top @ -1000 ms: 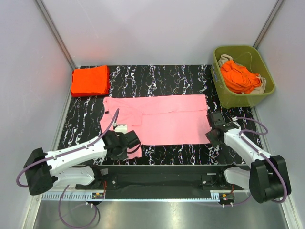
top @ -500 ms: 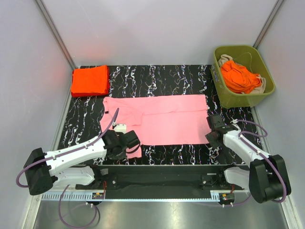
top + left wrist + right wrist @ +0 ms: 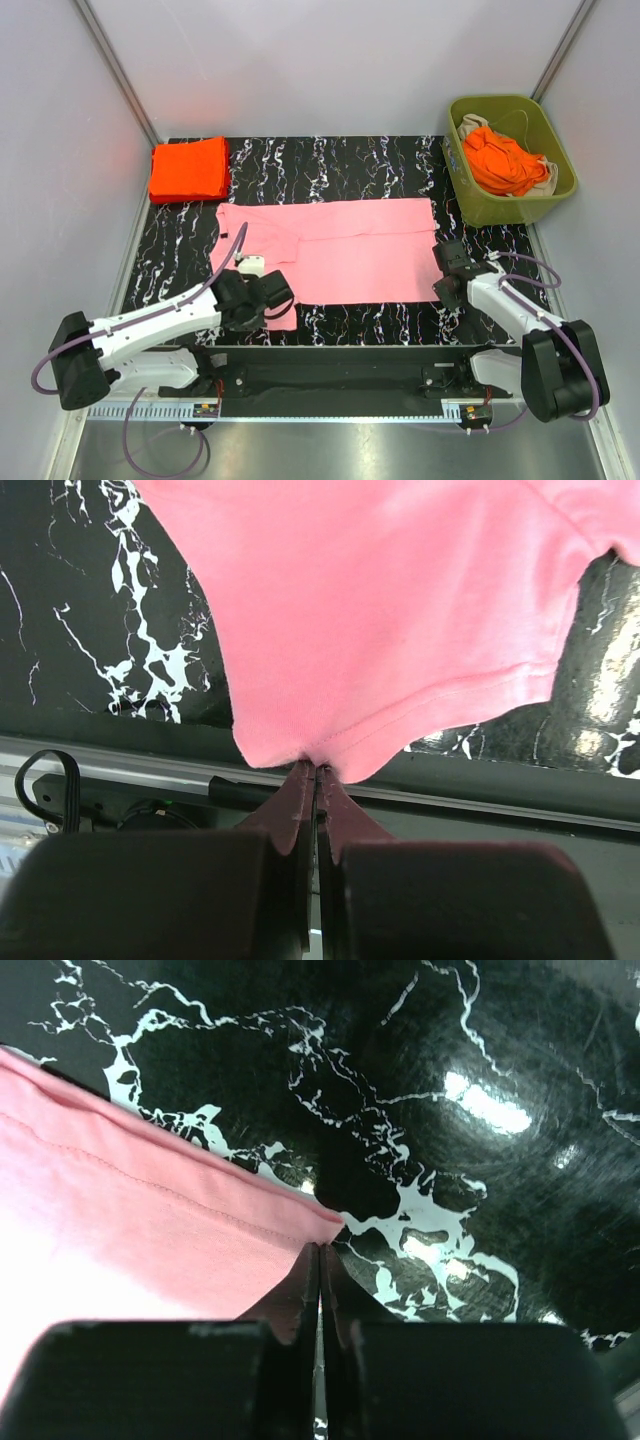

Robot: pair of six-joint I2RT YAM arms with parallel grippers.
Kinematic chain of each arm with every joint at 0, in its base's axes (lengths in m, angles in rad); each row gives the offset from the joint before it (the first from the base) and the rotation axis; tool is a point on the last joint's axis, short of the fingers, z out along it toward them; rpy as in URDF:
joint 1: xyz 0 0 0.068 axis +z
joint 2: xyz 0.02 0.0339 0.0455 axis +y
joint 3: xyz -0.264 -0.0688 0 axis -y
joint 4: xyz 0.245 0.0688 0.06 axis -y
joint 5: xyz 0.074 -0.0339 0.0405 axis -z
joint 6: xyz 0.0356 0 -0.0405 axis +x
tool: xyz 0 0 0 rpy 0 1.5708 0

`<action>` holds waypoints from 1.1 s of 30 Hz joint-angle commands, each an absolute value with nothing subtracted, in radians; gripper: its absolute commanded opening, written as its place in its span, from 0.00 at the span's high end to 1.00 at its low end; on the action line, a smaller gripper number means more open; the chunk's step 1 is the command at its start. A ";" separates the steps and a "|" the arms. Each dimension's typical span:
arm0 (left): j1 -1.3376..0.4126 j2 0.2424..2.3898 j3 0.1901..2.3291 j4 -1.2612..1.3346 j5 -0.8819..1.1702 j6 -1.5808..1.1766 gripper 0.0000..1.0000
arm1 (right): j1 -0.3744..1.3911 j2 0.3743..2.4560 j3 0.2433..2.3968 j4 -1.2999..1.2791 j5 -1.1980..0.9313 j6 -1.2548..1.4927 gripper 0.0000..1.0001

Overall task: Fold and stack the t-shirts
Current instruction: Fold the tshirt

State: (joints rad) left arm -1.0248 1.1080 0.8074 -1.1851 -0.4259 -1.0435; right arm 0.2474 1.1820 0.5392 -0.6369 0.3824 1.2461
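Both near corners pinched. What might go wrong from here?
The right gripper pinches only the corner tip of the pink t-shirt; it may slip out on lifting. The left gripper holds just the hem edge too; if either lets go, the fold will likely skew.

The spread t-shirt lies mid-way on the table. A folded t-shirt sits at ten o'clock and the bin at two (crumpled t-shirts inside).
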 commanded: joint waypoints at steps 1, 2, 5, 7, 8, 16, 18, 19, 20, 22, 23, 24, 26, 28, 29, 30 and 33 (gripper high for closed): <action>-1.026 1.083 0.864 -1.210 -0.482 -1.054 1.00 | 0.241 1.155 0.538 -0.618 0.457 1.209 1.00; -1.026 1.085 0.867 -1.215 -0.489 -1.051 1.00 | 0.241 1.144 0.537 -0.617 0.457 1.198 1.00; -0.999 1.086 0.888 -1.236 -0.517 -1.028 1.00 | 0.241 1.083 0.552 -0.614 0.446 1.146 1.00; -0.954 1.091 0.911 -1.246 -0.532 -0.988 1.00 | 0.242 1.034 0.569 -0.598 0.434 1.086 1.00; -0.933 1.091 0.919 -1.243 -0.537 -0.971 1.00 | 0.242 1.022 0.574 -0.568 0.431 1.063 1.00; -0.732 1.159 1.025 -1.152 -0.515 -0.744 1.00 | 0.241 1.164 0.663 -0.403 0.345 0.893 1.00; -0.681 1.190 1.069 -1.144 -0.517 -0.694 1.00 | 0.241 1.219 0.699 -0.403 0.373 0.873 1.00; -0.663 1.204 1.081 -1.140 -0.515 -0.677 1.00 | 0.241 1.232 0.710 -0.405 0.383 0.853 1.00; -0.628 1.228 1.103 -1.132 -0.511 -0.643 1.00 | 0.241 1.242 0.722 -0.405 0.391 0.842 1.00; -0.600 1.255 1.123 -1.111 -0.496 -0.612 1.00 | 0.241 1.256 0.759 -0.403 0.411 0.805 1.00; -0.589 1.282 1.132 -1.105 -0.494 -0.588 1.00 | 0.241 1.261 0.773 -0.405 0.420 0.792 1.00; -0.571 1.299 1.147 -1.094 -0.492 -0.577 1.00 | 0.241 1.279 0.802 -0.403 0.446 0.764 1.00; -0.552 1.334 1.163 -1.075 -0.474 -0.551 1.00 | 0.239 1.307 0.831 -0.403 0.459 0.733 1.00; -0.535 1.391 1.190 -1.057 -0.460 -0.508 1.00 | 0.239 1.356 0.874 -0.403 0.446 0.695 1.00; -0.531 1.414 1.204 -1.055 -0.460 -0.500 1.00 | 0.236 1.373 0.888 -0.402 0.440 0.684 1.00; -0.516 1.443 1.230 -1.052 -0.459 -0.488 1.00 | 0.236 1.402 0.900 -0.396 0.440 0.664 1.00; -0.496 1.480 1.284 -1.046 -0.460 -0.462 1.00 | 0.233 1.468 0.928 -0.384 0.457 0.634 1.00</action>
State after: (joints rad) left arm -0.5167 1.4651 1.1995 -1.0828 -0.4667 -0.5304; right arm 0.2428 1.4113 0.8829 -0.4065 0.4049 0.7086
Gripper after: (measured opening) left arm 0.009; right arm 0.011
